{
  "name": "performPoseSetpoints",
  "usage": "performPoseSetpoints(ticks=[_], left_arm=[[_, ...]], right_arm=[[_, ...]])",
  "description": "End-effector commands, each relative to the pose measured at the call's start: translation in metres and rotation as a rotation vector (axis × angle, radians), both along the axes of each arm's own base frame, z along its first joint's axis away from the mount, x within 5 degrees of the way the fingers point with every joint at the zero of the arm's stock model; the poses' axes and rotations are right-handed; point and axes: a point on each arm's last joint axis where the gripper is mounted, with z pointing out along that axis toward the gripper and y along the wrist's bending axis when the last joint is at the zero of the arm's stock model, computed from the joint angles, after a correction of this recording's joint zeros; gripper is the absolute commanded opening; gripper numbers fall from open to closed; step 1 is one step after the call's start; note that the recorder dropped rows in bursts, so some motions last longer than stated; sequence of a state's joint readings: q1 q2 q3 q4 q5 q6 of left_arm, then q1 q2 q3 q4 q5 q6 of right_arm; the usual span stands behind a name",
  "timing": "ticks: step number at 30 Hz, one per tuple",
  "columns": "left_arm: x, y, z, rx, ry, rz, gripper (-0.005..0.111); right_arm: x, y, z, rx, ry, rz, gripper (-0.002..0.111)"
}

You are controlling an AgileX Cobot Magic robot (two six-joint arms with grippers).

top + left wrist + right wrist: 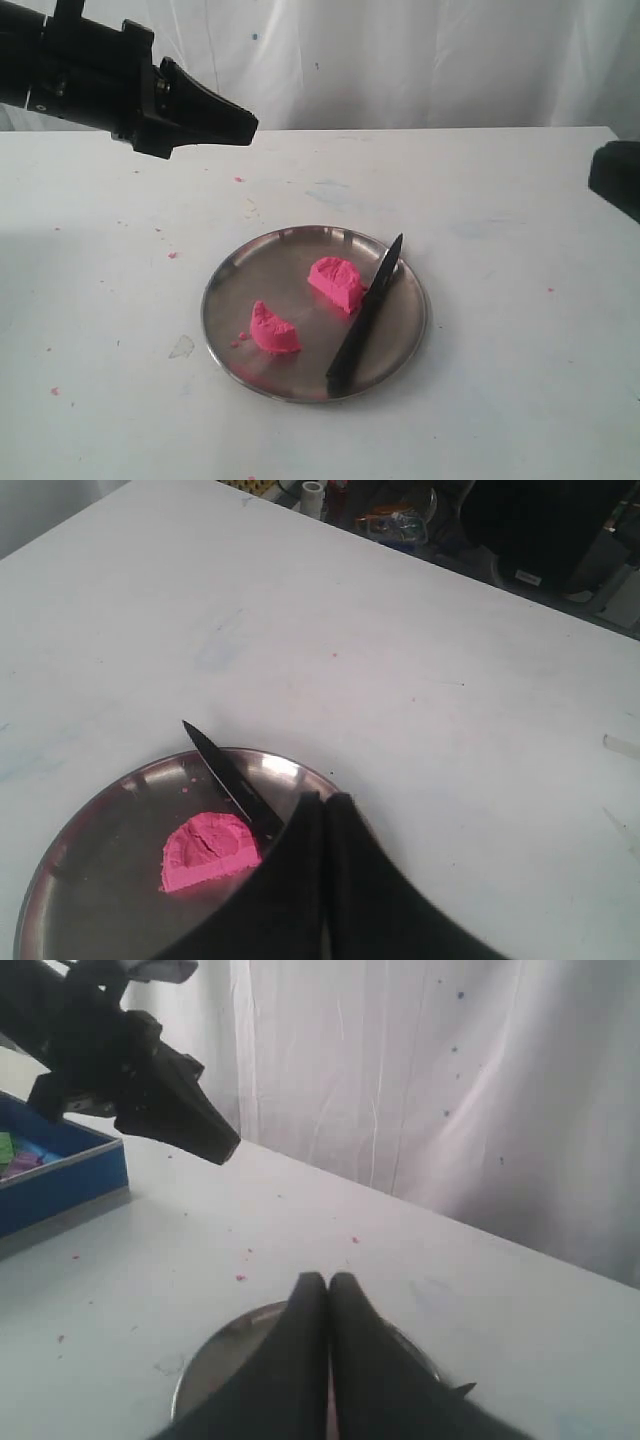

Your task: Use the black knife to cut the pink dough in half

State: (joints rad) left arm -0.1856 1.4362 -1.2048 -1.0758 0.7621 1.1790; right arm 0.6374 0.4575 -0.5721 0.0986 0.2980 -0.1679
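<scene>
The pink dough lies in two half-lumps on a steel plate [222, 300]: one half [337, 282] near the middle, the other [273, 330] toward the front left. The black knife [365, 318] rests free on the plate beside the first half, tip at the far rim, handle at the near rim. My left gripper [245, 125] hovers shut and empty, high at the back left, well away from the plate. In the left wrist view its shut gripper [325, 800] is to the right of one half [210, 852], in front of the knife's handle end. My right gripper [327, 1280] is shut and empty off to the right of the plate [205, 1365].
Tiny pink crumbs [172, 254] dot the white table around the plate. A blue box [60, 1175] stands off to one side in the right wrist view. The right arm [615, 180] shows only at the right edge. A white curtain hangs behind the table.
</scene>
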Motion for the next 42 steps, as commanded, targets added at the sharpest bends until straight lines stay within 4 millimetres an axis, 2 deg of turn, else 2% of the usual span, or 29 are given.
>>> performPoseSetpoints(ticks=[1, 14, 20, 23, 33, 38, 42], left_arm=[[-0.003, 0.001, 0.002, -0.018, 0.007, 0.001, 0.000], [-0.003, 0.001, 0.002, -0.018, 0.007, 0.001, 0.000], [-0.003, 0.001, 0.002, -0.018, 0.007, 0.001, 0.000], [-0.003, 0.001, 0.002, -0.018, 0.007, 0.001, 0.000], [-0.003, 0.001, 0.002, -0.018, 0.007, 0.001, 0.000], [-0.003, 0.001, 0.002, -0.018, 0.007, 0.001, 0.000], [-0.003, 0.001, 0.002, -0.018, 0.007, 0.001, 0.000]], right_arm=[[-0.010, -0.006, 0.002, 0.032, -0.020, 0.009, 0.000], [-0.015, -0.009, 0.004, 0.056, -0.029, 0.013, 0.000], [-0.017, -0.010, -0.008, 0.046, 0.071, 0.014, 0.000], [-0.014, -0.014, -0.027, 0.052, 0.067, -0.050, 0.000], [-0.018, -0.034, -0.108, 0.204, 0.106, -0.305, 0.000], [-0.022, -0.039, -0.136, 0.274, 0.137, -0.382, 0.000], [-0.021, -0.039, -0.151, 0.262, 0.171, -0.387, 0.000]])
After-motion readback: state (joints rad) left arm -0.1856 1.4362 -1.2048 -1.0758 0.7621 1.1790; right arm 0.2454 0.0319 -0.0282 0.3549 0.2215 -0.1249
